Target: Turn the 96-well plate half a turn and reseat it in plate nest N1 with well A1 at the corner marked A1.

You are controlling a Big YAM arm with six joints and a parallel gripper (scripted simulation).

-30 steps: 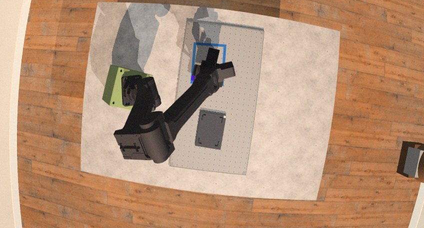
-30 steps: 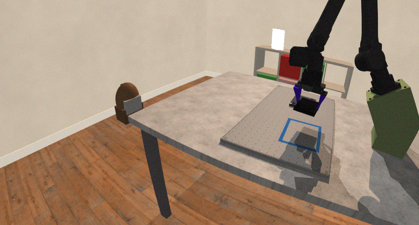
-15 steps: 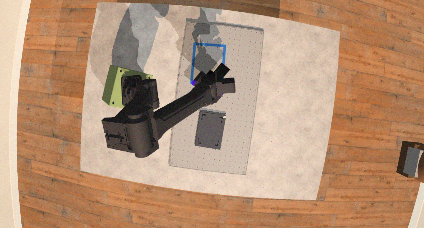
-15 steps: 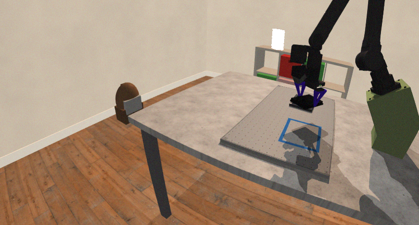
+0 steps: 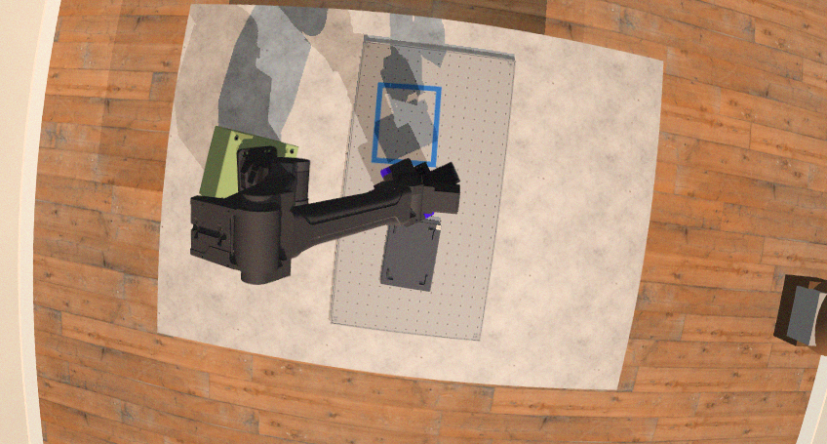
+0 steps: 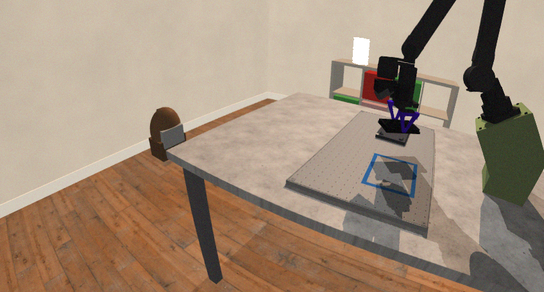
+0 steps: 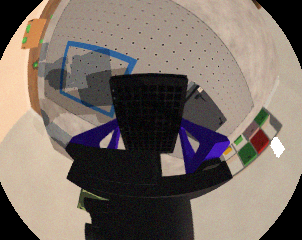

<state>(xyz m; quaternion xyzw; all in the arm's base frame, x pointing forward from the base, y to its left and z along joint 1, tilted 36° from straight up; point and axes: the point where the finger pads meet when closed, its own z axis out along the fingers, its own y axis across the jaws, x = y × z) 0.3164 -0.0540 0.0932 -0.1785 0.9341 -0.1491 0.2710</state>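
Note:
My gripper point(image 6: 403, 118) with blue fingers is shut on the black 96-well plate point(image 6: 398, 126) and holds it in the air above the deck. In the wrist view the plate point(image 7: 151, 115) fills the middle between the blue fingers. The grey plate nest N1 point(image 5: 411, 253) lies empty on the deck, just beyond the held plate; in the exterior view it shows under the plate point(image 6: 392, 137). The blue taped outline B1 point(image 5: 406, 124) is empty, with only shadows on it. From above, the arm hides most of the plate. I cannot tell where the cut corner points.
The nest and B1 lie on a perforated grey deck plate on a stone table top. The green robot base point(image 5: 232, 161) stands to the left of the deck. A shelf with coloured boxes point(image 6: 382, 88) stands behind the table. A brown object point(image 6: 165, 132) stands on the floor, away from the table.

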